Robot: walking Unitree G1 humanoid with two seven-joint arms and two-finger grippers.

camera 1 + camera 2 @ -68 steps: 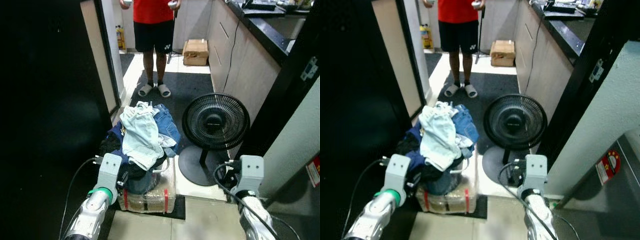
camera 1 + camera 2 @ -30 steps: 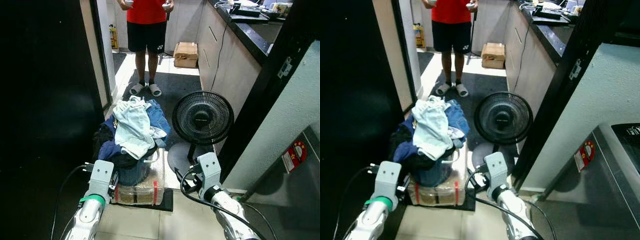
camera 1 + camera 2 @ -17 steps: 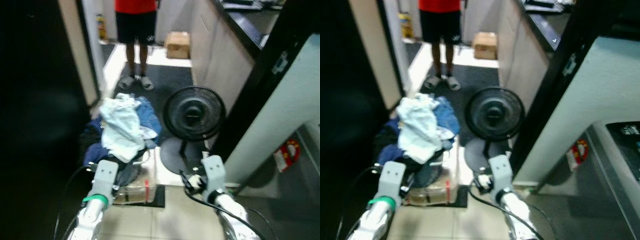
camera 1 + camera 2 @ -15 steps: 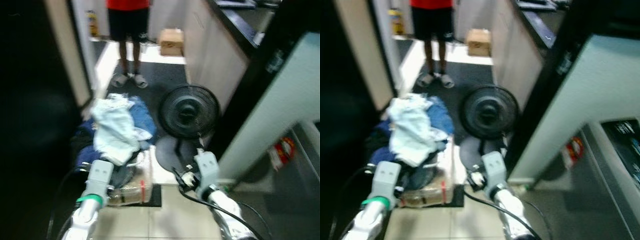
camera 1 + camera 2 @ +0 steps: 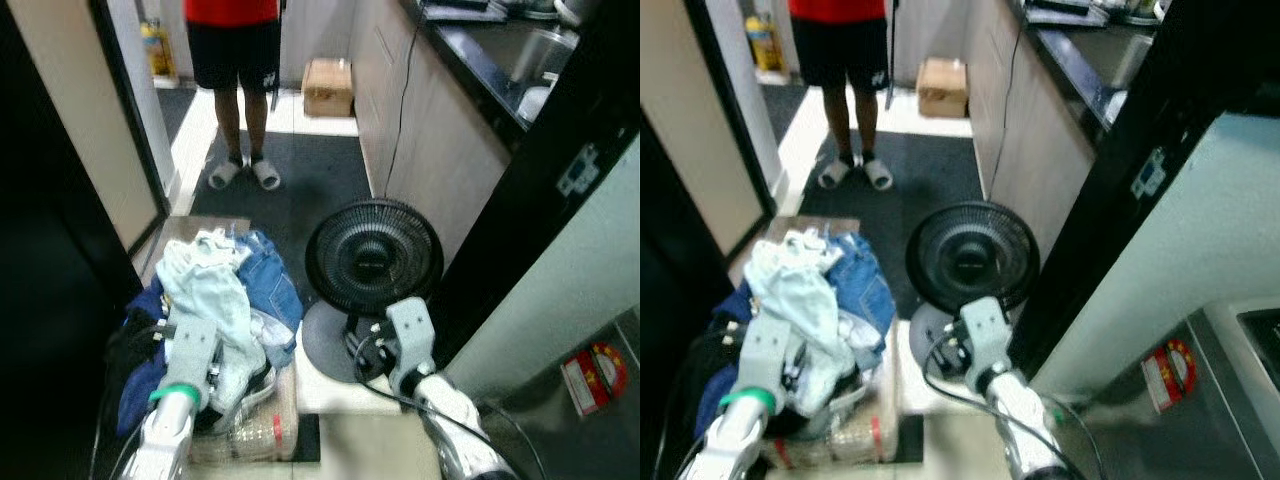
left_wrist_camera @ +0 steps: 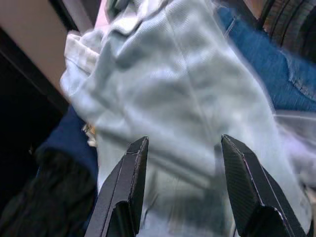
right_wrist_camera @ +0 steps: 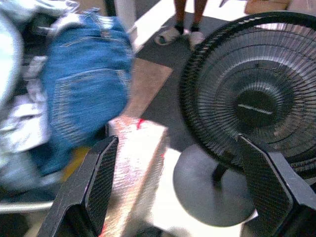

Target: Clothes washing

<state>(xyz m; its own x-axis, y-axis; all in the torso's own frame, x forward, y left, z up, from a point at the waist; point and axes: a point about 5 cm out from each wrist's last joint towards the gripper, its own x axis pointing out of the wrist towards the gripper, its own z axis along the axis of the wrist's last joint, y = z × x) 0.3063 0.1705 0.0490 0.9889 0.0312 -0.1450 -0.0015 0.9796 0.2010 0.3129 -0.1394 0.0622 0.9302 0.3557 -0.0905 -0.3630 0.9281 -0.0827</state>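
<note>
The left gripper (image 6: 180, 190) is held wide open just over the pale green garment (image 6: 173, 98) topping the laundry pile (image 5: 215, 310). The right gripper (image 7: 190, 192) is also spread wide, with the black fan (image 5: 373, 258) at its 1 o'clock.

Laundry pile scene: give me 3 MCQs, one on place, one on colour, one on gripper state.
1. Where does the black fan stand relative to the clothes pile?
A. to the robot's right of it
B. to the robot's left of it
C. on top of it

2. What colour is the garment the left gripper points at?
A. red
B. pale mint
C. black

3. How does the right gripper stand?
A. shut on jeans
B. shut on the fan
C. open, holding nothing

Key: 1 A, the head views show the fan on the right of the pile. 2 B, the left wrist view shows pale cloth between the fingers. 3 C, its fingers are spread wide apart with the fan and jeans beyond.
</note>
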